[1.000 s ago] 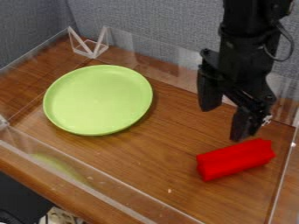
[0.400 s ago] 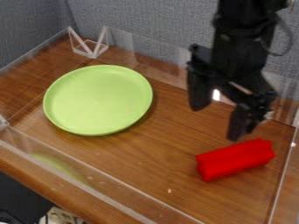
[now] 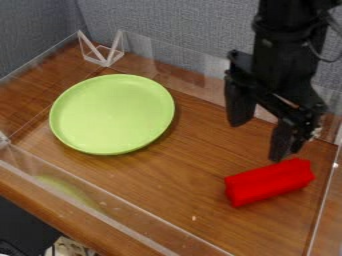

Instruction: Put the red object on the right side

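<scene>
The red object [image 3: 269,182], a bright red elongated block, lies flat on the wooden table at the right, near the front. My gripper [image 3: 263,130] hangs above and just behind it, apart from it, open with nothing between its two black fingers [image 3: 287,140]. The black arm rises out of the top of the view.
A light green plate [image 3: 112,113] sits on the left half of the wooden table [image 3: 187,150]. Clear acrylic walls [image 3: 80,205] ring the table. A small clear wire-like stand [image 3: 102,48] rests at the back left corner.
The gripper shifted slightly left and back right while staying above the block. The red block and plate have not moved.
</scene>
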You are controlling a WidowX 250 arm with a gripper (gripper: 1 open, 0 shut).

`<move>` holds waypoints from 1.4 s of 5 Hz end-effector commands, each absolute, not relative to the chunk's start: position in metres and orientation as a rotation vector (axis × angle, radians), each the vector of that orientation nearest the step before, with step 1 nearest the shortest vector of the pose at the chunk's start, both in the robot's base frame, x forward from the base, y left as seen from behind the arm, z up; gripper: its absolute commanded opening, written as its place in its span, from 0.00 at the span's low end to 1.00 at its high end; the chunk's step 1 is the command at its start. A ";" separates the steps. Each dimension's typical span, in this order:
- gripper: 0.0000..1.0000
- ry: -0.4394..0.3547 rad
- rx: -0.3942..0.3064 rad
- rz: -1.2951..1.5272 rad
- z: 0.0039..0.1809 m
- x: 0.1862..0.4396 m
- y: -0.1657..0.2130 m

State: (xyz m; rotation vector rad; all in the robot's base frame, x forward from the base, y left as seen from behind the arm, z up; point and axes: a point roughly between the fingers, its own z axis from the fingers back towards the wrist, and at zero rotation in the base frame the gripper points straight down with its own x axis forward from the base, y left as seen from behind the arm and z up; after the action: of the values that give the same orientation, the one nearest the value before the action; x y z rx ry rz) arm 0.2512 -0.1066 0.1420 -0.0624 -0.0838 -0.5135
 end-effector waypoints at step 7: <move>1.00 -0.103 0.020 -0.061 0.155 0.323 -0.003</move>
State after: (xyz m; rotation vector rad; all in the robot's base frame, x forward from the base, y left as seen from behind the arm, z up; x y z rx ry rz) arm 0.3169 -0.0079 0.1400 0.0178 -0.0491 -0.0738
